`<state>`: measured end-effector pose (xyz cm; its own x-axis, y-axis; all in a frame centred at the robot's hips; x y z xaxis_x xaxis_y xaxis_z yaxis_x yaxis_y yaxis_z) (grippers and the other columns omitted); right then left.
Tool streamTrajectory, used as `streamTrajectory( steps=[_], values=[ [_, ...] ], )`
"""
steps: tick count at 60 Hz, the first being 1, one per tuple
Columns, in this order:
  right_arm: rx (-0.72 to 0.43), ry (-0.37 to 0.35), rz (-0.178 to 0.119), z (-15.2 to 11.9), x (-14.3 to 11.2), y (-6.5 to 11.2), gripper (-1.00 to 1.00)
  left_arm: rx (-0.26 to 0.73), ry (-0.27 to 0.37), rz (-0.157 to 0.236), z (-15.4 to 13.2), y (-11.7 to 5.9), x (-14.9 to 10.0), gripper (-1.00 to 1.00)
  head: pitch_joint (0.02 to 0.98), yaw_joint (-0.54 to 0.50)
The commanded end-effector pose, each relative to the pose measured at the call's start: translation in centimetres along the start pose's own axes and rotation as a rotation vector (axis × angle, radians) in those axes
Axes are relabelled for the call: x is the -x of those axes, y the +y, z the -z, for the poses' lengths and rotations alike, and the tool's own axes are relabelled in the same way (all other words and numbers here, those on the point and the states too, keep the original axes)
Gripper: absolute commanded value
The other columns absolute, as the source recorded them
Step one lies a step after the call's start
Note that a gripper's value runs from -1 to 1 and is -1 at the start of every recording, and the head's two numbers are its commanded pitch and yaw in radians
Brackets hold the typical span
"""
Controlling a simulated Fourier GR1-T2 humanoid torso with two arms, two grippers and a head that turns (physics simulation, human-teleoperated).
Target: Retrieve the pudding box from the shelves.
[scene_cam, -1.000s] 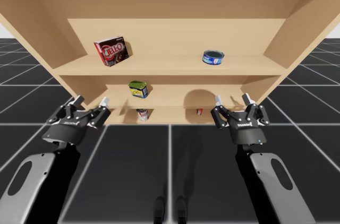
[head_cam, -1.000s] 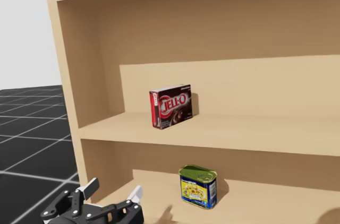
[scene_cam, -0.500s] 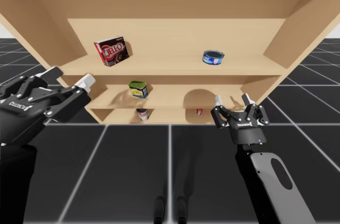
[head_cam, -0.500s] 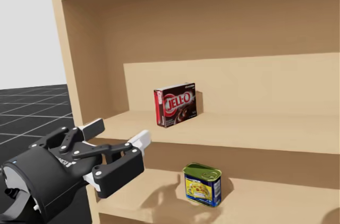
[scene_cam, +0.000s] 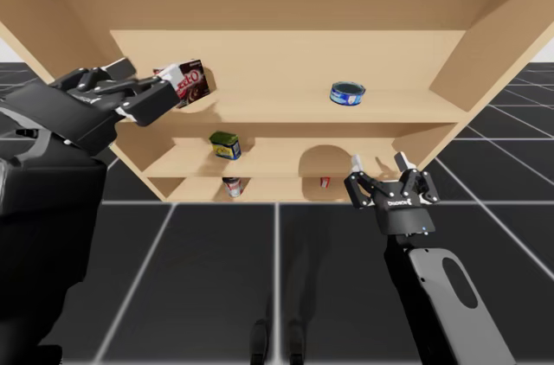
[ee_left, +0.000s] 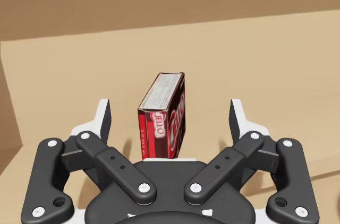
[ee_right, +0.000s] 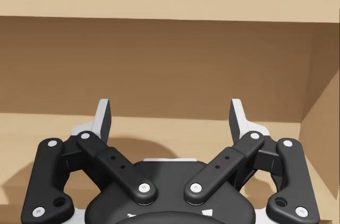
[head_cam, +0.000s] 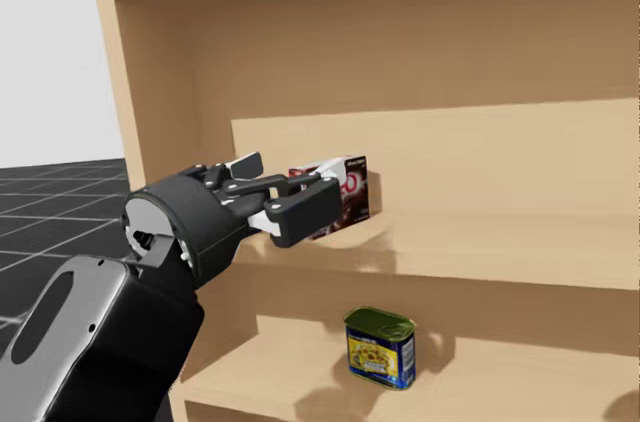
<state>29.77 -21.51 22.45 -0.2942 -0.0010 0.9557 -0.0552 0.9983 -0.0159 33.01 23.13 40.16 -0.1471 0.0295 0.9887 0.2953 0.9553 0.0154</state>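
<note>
Fingers apart, my left gripper (ee_left: pixel 170 118) faces the pudding box (ee_left: pixel 162 108) near the top shelf's (scene_cam: pixel 286 110) left end — a skewed advance could topple it

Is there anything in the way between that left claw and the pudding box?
Nothing visible. The pudding box stands on the upper shelf, straight ahead of my open left gripper, with only bare shelf between them.
</note>
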Motion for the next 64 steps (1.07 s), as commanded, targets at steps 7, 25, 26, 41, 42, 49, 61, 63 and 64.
streamTrajectory(
  steps=[7,25,26,41,42,49,61,63,64],
  values=[
    [0.003,-0.001,0.003,0.0,0.0,-0.2,-1.00,-0.015,0.140,-0.024,4.2,0.4,2.4,-1.00,0.251,0.34],
    [0.007,0.001,0.005,0.0,0.0,-0.3,-1.00,-0.014,0.125,-0.027,5.2,0.6,3.6,0.03,0.259,0.32],
    [0.007,0.001,0.005,0.0,0.0,-0.3,-1.00,-0.012,0.124,-0.028,5.1,0.6,3.5,0.75,0.260,0.32],
    [0.008,0.002,0.004,0.0,0.0,-0.4,-1.00,0.013,0.049,0.027,2.5,-0.7,1.1,0.95,0.263,0.32],
    [0.008,0.002,0.003,0.0,0.0,-0.4,-1.00,0.016,0.040,0.033,2.1,-0.9,0.9,0.96,0.263,0.32],
    [0.009,0.001,0.002,0.0,0.0,-0.4,-1.00,0.034,0.000,0.069,-0.5,-1.8,-0.1,0.95,0.264,0.31],
    [0.009,0.002,0.002,0.0,0.0,-0.3,-1.00,0.030,-0.025,0.104,-5.7,-2.6,-0.2,0.88,0.268,0.31],
    [0.009,0.003,0.001,0.0,0.1,-0.3,-1.00,0.032,-0.030,0.104,-6.4,-2.7,-0.2,0.90,0.268,0.31],
    [0.009,0.003,0.001,0.0,0.1,-0.3,-1.00,0.034,-0.035,0.103,-6.9,-2.8,-0.2,0.91,0.269,0.31]
  ],
)
